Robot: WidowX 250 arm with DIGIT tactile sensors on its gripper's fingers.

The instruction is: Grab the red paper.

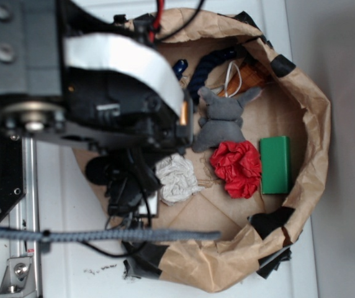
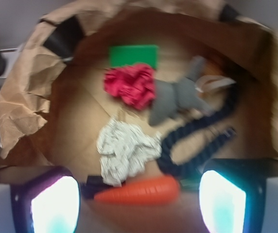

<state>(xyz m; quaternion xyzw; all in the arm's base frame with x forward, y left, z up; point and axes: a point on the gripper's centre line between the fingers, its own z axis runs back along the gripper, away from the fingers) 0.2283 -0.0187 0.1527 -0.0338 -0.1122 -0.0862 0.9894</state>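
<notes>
the red paper (image 1: 236, 168) lies in the brown paper bag (image 1: 311, 112), touching the green block (image 1: 274, 164) and the grey rabbit (image 1: 222, 121). the pincer (image 2: 139, 194) hangs released above, near the white paper (image 2: 124, 150).

A robot lab bench, by the look of it. The arm (image 1: 103, 93) is bolted to a white table (image 1: 66, 261) with a metal rail (image 1: 25, 205) and loose cables (image 1: 97, 235). Ahead of the fingers (image 2: 46, 204) sits a makeshift bin, a rolled-down brown paper bag (image 1: 308, 99) patched with black tape, holding toys and scrap: a plush rabbit (image 1: 222, 121), crumpled paper (image 1: 177, 178), a block (image 1: 275, 164).
</notes>
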